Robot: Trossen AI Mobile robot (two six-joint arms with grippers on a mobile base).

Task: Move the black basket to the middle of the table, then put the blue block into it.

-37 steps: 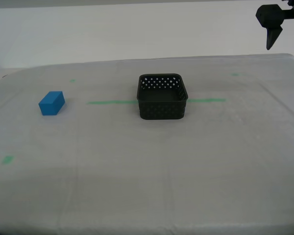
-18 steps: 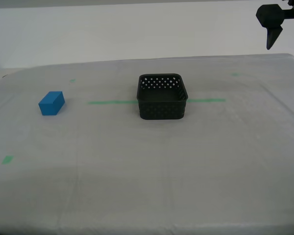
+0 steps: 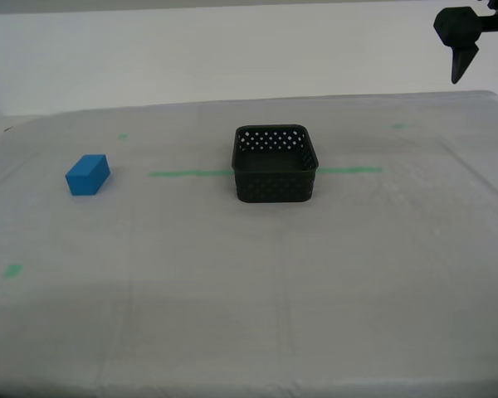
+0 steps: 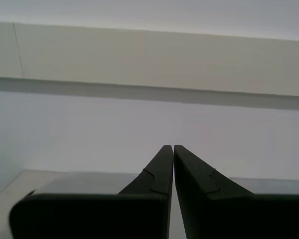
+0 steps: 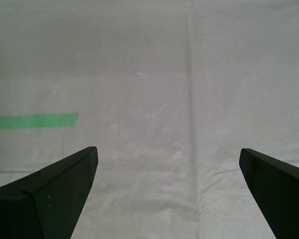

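The black basket (image 3: 275,164) stands upright and empty near the middle of the table (image 3: 249,290), on the green tape line (image 3: 183,173). The blue block (image 3: 88,174) lies on the cloth toward the exterior view's left, well apart from the basket. My first gripper (image 5: 168,159) is open with nothing between its fingers, above bare cloth beside the end of a green tape strip (image 5: 35,121). It hangs high at the exterior view's top right (image 3: 485,79), far from both objects. My second gripper (image 4: 173,147) is shut on nothing and faces a pale wall; it does not show in the exterior view.
Small green tape squares (image 3: 13,270) mark the cloth near the exterior view's left edge and at the back (image 3: 122,137). A pale wall rises behind the table's far edge (image 3: 232,102). Only the basket and block stand on the cloth.
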